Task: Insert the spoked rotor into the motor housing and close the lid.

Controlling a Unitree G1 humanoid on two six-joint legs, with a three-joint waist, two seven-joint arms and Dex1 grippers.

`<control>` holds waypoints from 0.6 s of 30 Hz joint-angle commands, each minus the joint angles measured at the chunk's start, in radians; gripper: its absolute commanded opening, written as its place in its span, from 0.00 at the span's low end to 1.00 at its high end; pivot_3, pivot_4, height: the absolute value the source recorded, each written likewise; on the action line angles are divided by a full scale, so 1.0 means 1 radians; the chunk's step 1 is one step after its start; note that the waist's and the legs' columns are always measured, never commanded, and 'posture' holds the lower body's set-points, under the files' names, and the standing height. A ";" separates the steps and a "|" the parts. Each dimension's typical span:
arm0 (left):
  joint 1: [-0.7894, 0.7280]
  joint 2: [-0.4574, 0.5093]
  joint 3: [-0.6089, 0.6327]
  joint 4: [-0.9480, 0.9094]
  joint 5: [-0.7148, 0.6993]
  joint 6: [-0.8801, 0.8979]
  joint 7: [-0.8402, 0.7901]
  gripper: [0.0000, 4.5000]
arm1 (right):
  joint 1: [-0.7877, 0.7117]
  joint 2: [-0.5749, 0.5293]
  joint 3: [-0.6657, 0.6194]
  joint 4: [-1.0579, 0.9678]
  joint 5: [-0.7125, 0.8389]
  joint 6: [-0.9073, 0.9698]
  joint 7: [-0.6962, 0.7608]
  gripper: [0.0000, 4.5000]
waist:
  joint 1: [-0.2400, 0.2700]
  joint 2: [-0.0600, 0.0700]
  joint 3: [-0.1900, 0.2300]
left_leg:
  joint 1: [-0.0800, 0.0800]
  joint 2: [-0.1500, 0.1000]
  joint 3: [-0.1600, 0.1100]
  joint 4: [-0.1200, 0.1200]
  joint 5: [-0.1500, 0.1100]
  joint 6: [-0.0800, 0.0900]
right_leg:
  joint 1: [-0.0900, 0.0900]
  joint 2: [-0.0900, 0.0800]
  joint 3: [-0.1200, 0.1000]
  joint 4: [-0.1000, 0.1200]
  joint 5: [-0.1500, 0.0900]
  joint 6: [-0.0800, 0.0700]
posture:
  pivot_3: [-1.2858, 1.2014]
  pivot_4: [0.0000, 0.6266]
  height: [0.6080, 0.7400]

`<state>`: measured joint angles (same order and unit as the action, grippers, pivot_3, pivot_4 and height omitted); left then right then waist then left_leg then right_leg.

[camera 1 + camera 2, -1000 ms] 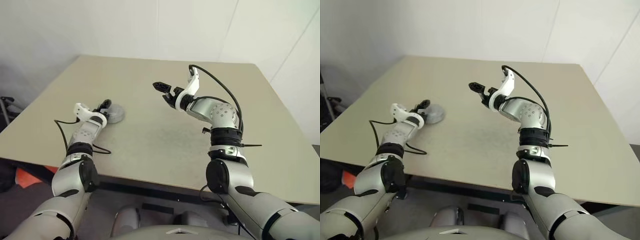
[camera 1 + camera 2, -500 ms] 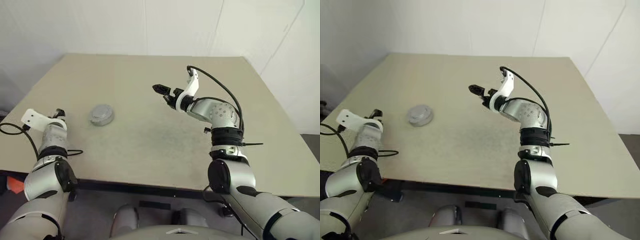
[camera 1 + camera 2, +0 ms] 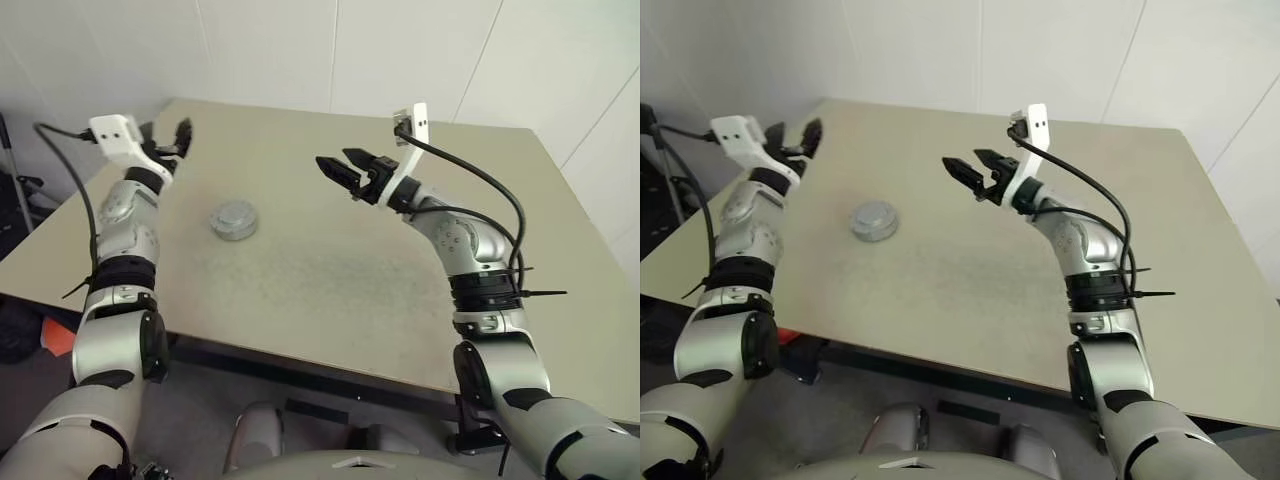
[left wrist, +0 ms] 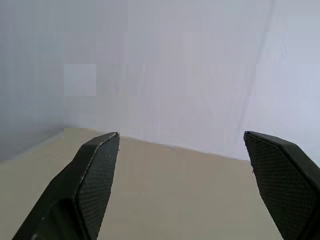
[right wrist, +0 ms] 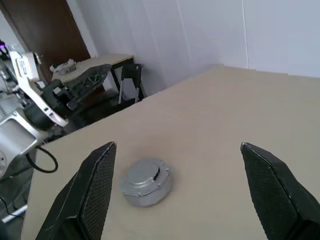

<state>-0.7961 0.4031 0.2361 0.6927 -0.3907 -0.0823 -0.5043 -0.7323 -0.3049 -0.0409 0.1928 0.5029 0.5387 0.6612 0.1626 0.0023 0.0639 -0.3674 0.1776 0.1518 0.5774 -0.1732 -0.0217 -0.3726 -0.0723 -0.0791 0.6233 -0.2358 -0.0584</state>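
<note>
The motor housing (image 3: 236, 220) is a small squat round grey metal piece resting on the beige table (image 3: 330, 270), left of centre. A flat silver lid covers its top (image 5: 146, 181). The spoked rotor is out of view. My left gripper (image 3: 792, 135) hangs raised in the air beyond and to the left of the housing. It is open, with nothing between its fingers (image 4: 100, 170). My right gripper (image 3: 335, 157) hovers above the table's middle, to the right of the housing, pointing toward it. It is open and empty, and its view frames the housing between the fingers (image 5: 97, 185).
White walls stand close behind the table's far edge. The table's left edge runs under my left arm. Beyond it the right wrist view shows a dark door (image 5: 40, 30) and a side table (image 5: 95, 62).
My left gripper left the housing's side, drew back to the left edge, then rose high and rolled. My right gripper rolled and lifted slightly. The head camera also turned.
</note>
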 commanded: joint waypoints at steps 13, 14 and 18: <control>0.300 -0.013 -0.266 -0.529 0.124 0.271 -0.151 0.94 | 0.180 -0.178 -0.003 -0.037 -0.216 -0.268 0.039 1.00 | -0.015 0.000 0.000 | -0.003 0.000 0.000 0.003 -0.003 0.006 | -0.003 0.000 0.000 0.000 0.000 -0.002 | 0.52 0.00 1.00; 0.309 -0.013 -0.272 -0.542 0.132 0.277 -0.148 0.94 | 0.187 -0.175 0.001 -0.032 -0.232 -0.287 0.028 1.00 | -0.015 0.000 0.000 | -0.003 0.000 0.001 0.003 -0.003 0.006 | -0.003 0.000 0.000 0.000 0.000 -0.002 | 0.52 0.00 1.00; 0.325 -0.030 -0.281 -0.571 0.132 0.311 -0.140 0.94 | 0.222 -0.128 -0.013 -0.101 -0.194 -0.279 0.012 1.00 | -0.016 0.000 0.000 | -0.001 0.000 0.001 0.003 -0.003 0.007 | -0.001 0.000 0.000 0.000 0.000 -0.002 | 0.52 0.00 1.00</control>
<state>-0.4598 0.3744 -0.0456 0.1800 -0.2621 0.2255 -0.6483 -0.5016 -0.4425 -0.0315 0.1524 0.2856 0.2787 0.6797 0.1461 0.0026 0.0639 -0.3681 0.1779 0.1524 0.5804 -0.1757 -0.0144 -0.3733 -0.0719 -0.0794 0.6236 -0.2361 -0.0607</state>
